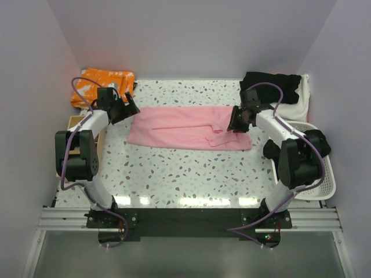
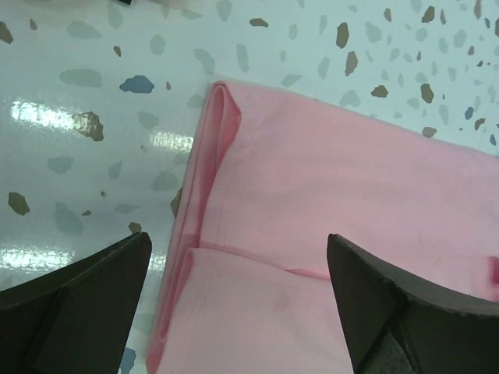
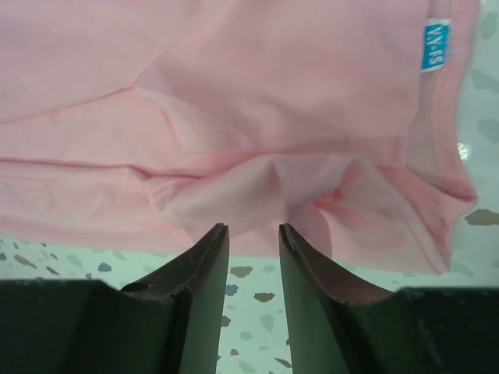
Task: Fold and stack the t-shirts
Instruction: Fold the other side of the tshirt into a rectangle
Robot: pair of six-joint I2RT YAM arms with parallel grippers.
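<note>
The light pink t-shirt [image 1: 185, 127] lies folded into a long strip across the middle of the table. My left gripper [image 1: 128, 107] is wide open and hovers over the strip's left end; in the left wrist view [image 2: 238, 249] its jaws straddle the layered pink edge [image 2: 312, 202]. My right gripper [image 1: 236, 123] is at the strip's right end. In the right wrist view [image 3: 253, 227] its jaws stand a narrow gap apart with their tips at the bunched pink hem [image 3: 257, 187] and bare table showing between them. A black t-shirt [image 1: 269, 84] and an off-white one [image 1: 302, 95] lie at the back right.
An orange patterned cloth [image 1: 101, 84] lies at the back left. A wooden box [image 1: 72, 124] stands by the left arm. A white basket [image 1: 324, 174] stands at the right edge. A blue size tag [image 3: 437, 44] shows at the pink shirt's collar.
</note>
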